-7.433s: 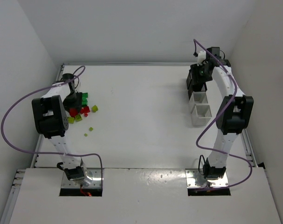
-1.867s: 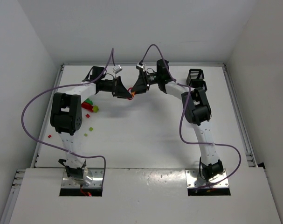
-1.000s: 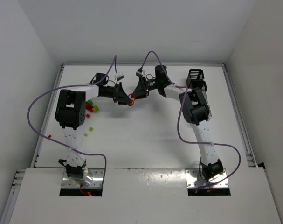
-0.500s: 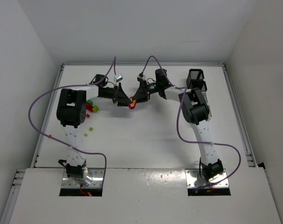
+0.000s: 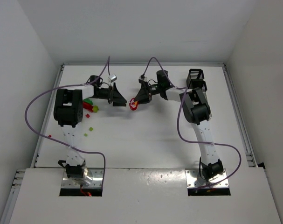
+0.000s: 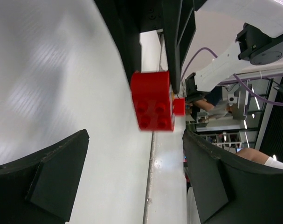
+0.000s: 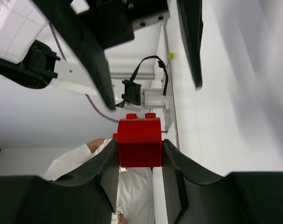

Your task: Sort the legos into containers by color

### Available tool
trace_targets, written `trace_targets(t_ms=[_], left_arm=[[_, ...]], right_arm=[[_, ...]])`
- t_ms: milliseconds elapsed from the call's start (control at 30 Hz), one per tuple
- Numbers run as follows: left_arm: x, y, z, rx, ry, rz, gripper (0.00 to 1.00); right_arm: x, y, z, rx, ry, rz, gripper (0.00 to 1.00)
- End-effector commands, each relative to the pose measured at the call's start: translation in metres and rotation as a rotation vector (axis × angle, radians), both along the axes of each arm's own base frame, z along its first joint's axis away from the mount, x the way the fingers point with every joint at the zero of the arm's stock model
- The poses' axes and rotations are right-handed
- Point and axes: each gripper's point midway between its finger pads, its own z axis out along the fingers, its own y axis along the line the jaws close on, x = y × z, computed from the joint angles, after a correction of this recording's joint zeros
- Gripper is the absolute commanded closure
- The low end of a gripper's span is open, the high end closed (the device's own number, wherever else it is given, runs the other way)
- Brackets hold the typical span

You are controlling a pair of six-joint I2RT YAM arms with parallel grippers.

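Containers: far right, contents unseen | red lego: in right fingers

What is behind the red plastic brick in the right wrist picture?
Behind the red plastic brick, held in the right fingers, stand the left arm's open black fingers. What lies directly behind the brick is covered.

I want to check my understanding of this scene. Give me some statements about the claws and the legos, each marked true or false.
1. The right claw grips a red brick. True.
2. The left claw is shut on that brick. False: it is open and does not touch the brick.
3. The loose legos lie beside the containers. False: they lie at the left, the containers at the far right.
4. The two claws face each other closely. True.
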Motion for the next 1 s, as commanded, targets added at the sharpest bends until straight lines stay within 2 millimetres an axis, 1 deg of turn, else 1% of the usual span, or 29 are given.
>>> trace_targets(t_ms=[0,33,67,100,133,167,200,233,267,300,333,367,400,433,467,500,533,567,633,667,700,733,767,833,867,900,933,967], left_arm=[[0.004,0.019,0.025,-0.007,-0.116,0.030,0.12],[0.005,0.023,0.025,-0.005,-0.118,0.037,0.12],[0.005,0.023,0.026,0.008,-0.124,0.041,0.12],[0.005,0.023,0.025,0.008,-0.136,0.039,0.12],[0.005,0.024,0.023,0.019,-0.136,0.042,0.12],[0.005,0.024,0.023,0.019,-0.136,0.042,0.12],[0.005,0.024,0.023,0.019,-0.136,0.042,0.12],[0.005,0.024,0.020,0.019,-0.127,0.042,0.12],[0.005,0.024,0.019,0.020,-0.136,0.040,0.12],[0.004,0.024,0.019,0.020,-0.127,0.040,0.12],[0.004,0.024,0.016,0.020,-0.118,0.040,0.12],[0.006,0.024,0.018,0.020,-0.128,0.040,0.12],[0.006,0.024,0.018,0.020,-0.128,0.040,0.12],[0.009,0.024,0.017,0.020,-0.130,0.040,0.12],[0.009,0.024,0.017,0.020,-0.130,0.040,0.12],[0.010,0.020,0.020,0.019,-0.142,0.030,0.12],[0.012,0.020,0.020,0.019,-0.139,0.030,0.12],[0.011,0.016,0.018,0.029,-0.140,0.023,0.12],[0.016,0.012,0.024,0.038,-0.169,0.019,0.12],[0.017,0.013,0.022,0.046,-0.169,0.022,0.12],[0.020,0.013,0.022,0.046,-0.174,0.022,0.12],[0.018,0.009,0.022,0.045,-0.174,0.013,0.12],[0.021,0.009,0.022,0.045,-0.177,0.013,0.12],[0.022,0.001,0.021,0.052,-0.186,-0.002,0.12],[0.022,0.001,0.021,0.052,-0.186,-0.002,0.12],[0.020,-0.002,0.021,0.051,-0.186,-0.011,0.12],[0.023,-0.003,0.019,0.051,-0.187,-0.011,0.12],[0.021,-0.006,0.019,0.050,-0.188,-0.020,0.12]], right_arm=[[0.001,-0.019,0.048,0.050,-0.093,0.000,1.00],[0.000,-0.020,0.052,0.051,-0.098,0.000,1.00],[0.001,-0.027,0.053,0.046,-0.084,-0.015,1.00],[-0.001,-0.028,0.056,0.047,-0.088,-0.015,1.00],[0.003,-0.039,0.063,0.046,-0.089,-0.041,1.00],[0.005,-0.043,0.070,0.050,-0.102,-0.050,1.00],[0.005,-0.047,0.071,0.048,-0.099,-0.059,1.00],[0.010,-0.055,0.078,0.052,-0.114,-0.078,1.00],[0.009,-0.060,0.085,0.052,-0.118,-0.088,1.00],[0.008,-0.065,0.087,0.054,-0.116,-0.089,1.00],[0.013,-0.074,0.092,0.056,-0.126,-0.110,1.00],[0.016,-0.078,0.092,0.055,-0.127,-0.121,1.00],[0.017,-0.083,0.098,0.058,-0.140,-0.131,1.00],[0.022,-0.091,0.098,0.057,-0.141,-0.151,1.00],[0.024,-0.095,0.103,0.059,-0.153,-0.162,1.00],[0.027,-0.100,0.103,0.058,-0.154,-0.173,1.00],[0.029,-0.104,0.103,0.057,-0.154,-0.183,1.00],[0.034,-0.115,0.107,0.058,-0.165,-0.208,1.00],[0.037,-0.125,0.109,0.055,-0.165,-0.231,1.00],[0.042,-0.136,0.112,0.051,-0.172,-0.268,1.00],[0.046,-0.142,0.116,0.049,-0.184,-0.292,1.00],[0.044,-0.148,0.114,0.043,-0.160,-0.306,1.00],[0.049,-0.161,0.121,0.041,-0.180,-0.343,1.00],[0.049,-0.172,0.117,0.030,-0.152,-0.382,1.00],[0.052,-0.183,0.120,0.028,-0.159,-0.406,1.00],[0.050,-0.188,0.125,0.027,-0.159,-0.417,1.00],[0.048,-0.192,0.123,0.024,-0.150,-0.427,1.00],[0.049,-0.197,0.124,0.018,-0.145,-0.449,1.00]])
